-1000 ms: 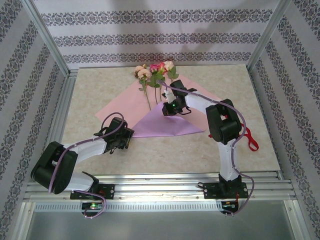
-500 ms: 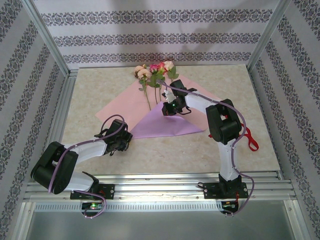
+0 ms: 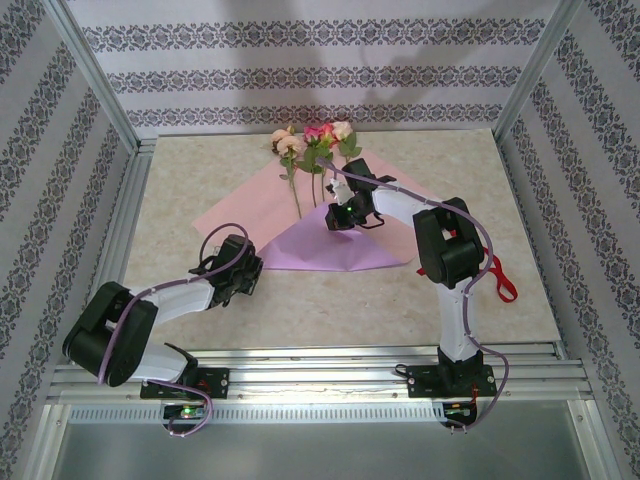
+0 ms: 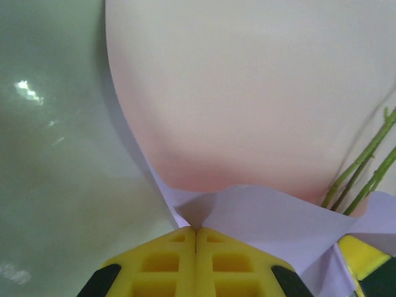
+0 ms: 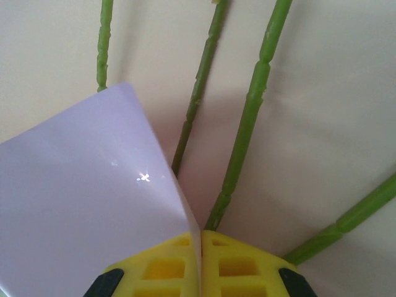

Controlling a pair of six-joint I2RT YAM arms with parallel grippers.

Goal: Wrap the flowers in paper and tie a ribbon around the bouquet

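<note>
I count one thin paper sheet, four slim green stems on it; left claw and right claw pinch its fold.

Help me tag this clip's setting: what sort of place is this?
Probably a robot test cell, not a florist's: aluminium frame, patterned backdrop panels around the table, and a left arm and right arm bolted at its near edge.

Ribbon partly under right arm
</note>
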